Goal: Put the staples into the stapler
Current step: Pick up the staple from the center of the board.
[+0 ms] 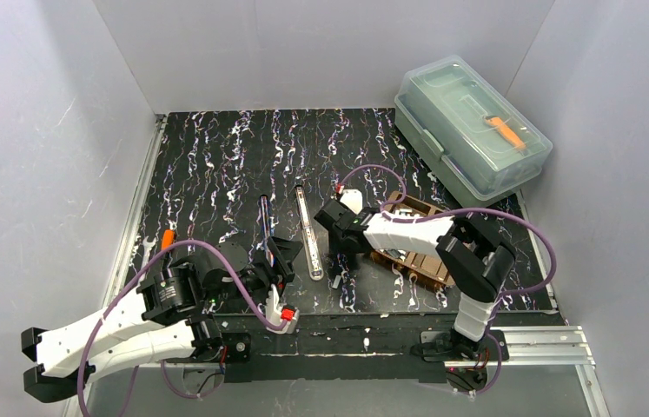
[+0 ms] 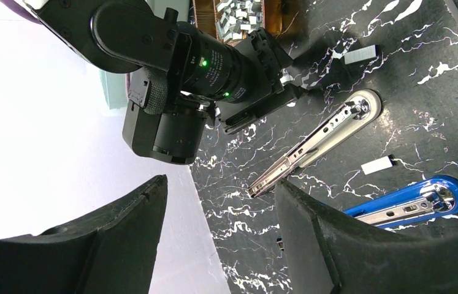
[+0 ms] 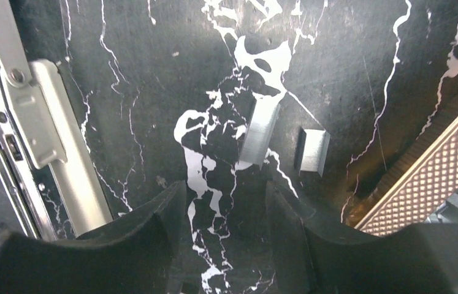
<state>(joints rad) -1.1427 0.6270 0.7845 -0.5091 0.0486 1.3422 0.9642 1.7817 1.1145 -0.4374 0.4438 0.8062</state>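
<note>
1. Left pincer (image 2: 220, 190), near left: jaws apart and nothing between them. It hangs low over the mat (image 2: 263, 257), on the near side of the blue stapler (image 2: 410, 202), which lies opened.
2. Right pincer (image 3: 226, 196), near centre: jaws apart and empty, pointing down at the mat. One strip (image 3: 259, 131) of staples lies flat just beyond the fingertips. A second strip (image 3: 312, 150) lies just right of it, not touching.
3. White stapler (image 3: 48, 153): opened out with its rail exposed, just left of the right pincer.
4. Tray (image 3: 441, 165): right of both strips, holding the heap of staples (image 2: 236, 13).
5. Step in hand, as I judge it: picking up a strip. I see none in either rail.
6. Next move calls for lowering until my right fingers straddle the strip's narrow width and closing gently. The strip then goes left to the white stapler, lined up with the rail.
7. Views:
   - Only the right wrist shows how the strip lies against my fingers.
   - Only the left wrist shows a loose strip (image 2: 376, 165) between the staplers.
   - Only the top view shows the whole box (image 1: 473, 130), far right, lid on.
</note>
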